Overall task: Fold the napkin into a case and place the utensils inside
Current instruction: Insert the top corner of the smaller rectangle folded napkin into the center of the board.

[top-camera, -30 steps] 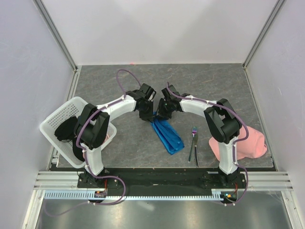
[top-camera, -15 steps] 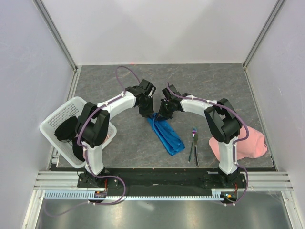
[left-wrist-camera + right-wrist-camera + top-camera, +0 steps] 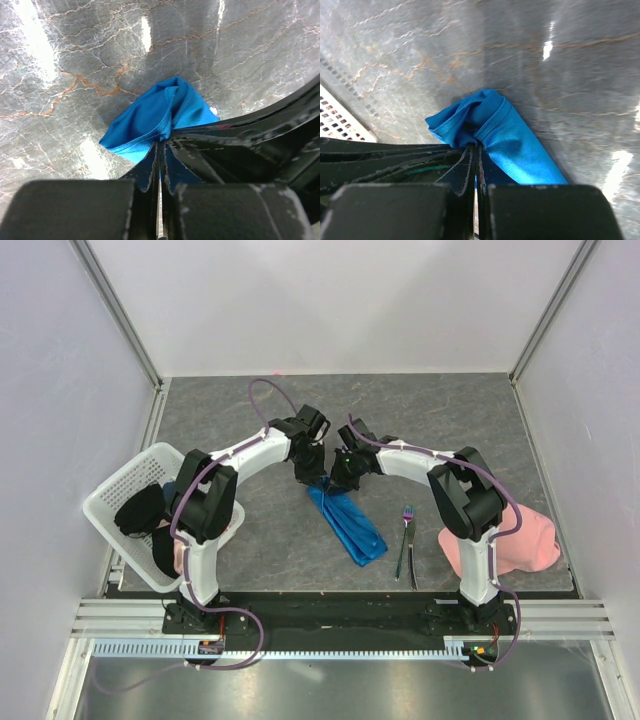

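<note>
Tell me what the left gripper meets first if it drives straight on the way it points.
The left gripper pinches the napkin; that bunched cloth comes first, then probably the tabletop, depth unclear.

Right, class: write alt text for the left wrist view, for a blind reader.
The left gripper, jaws closed, pinches the bunched end of a bright blue napkin. Below lies a grey veined table with bright glare.

Two matching arms here: the left arm (image 3: 245, 452) and right arm (image 3: 410, 455) wear white shells between chunky black joints. A purple cable (image 3: 251, 400) loops off the left one, another trails down the right. Up close, the left hand (image 3: 161, 145) is matte black, its fingers (image 3: 192, 160) scuffed with pale scratches; the right hand (image 3: 474, 147) looks the same.
</note>
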Robot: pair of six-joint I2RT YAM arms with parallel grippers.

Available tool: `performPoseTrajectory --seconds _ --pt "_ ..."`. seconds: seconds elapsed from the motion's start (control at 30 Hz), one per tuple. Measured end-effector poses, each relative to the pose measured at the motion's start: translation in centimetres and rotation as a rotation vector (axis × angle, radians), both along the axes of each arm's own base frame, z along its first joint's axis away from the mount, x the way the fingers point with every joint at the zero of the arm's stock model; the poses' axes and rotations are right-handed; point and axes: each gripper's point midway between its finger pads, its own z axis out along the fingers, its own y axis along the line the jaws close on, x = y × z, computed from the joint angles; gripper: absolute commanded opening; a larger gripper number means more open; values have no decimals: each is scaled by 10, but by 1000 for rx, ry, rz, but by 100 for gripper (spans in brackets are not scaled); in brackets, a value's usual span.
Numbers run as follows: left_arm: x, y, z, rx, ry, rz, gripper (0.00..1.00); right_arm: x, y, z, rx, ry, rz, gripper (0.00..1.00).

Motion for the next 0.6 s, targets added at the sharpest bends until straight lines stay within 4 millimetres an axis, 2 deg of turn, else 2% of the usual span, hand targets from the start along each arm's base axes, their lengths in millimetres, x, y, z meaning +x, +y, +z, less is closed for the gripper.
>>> performPoseTrajectory --seconds 0.13,0.27,0.4,0.6 --pt "0 1 4 -4 6 3 2 -5 8 1 -2 -6 19 0" --pt "2 3 6 -17 12 21 2 -5 18 -7 15 -7 29 0" --pt "5 11 3 -24 25 48 2 0 25 -8 73 23 34 24" --pt "-5 26 -11 -5 68 70 2 -3 18 -2 90 31 36 37"
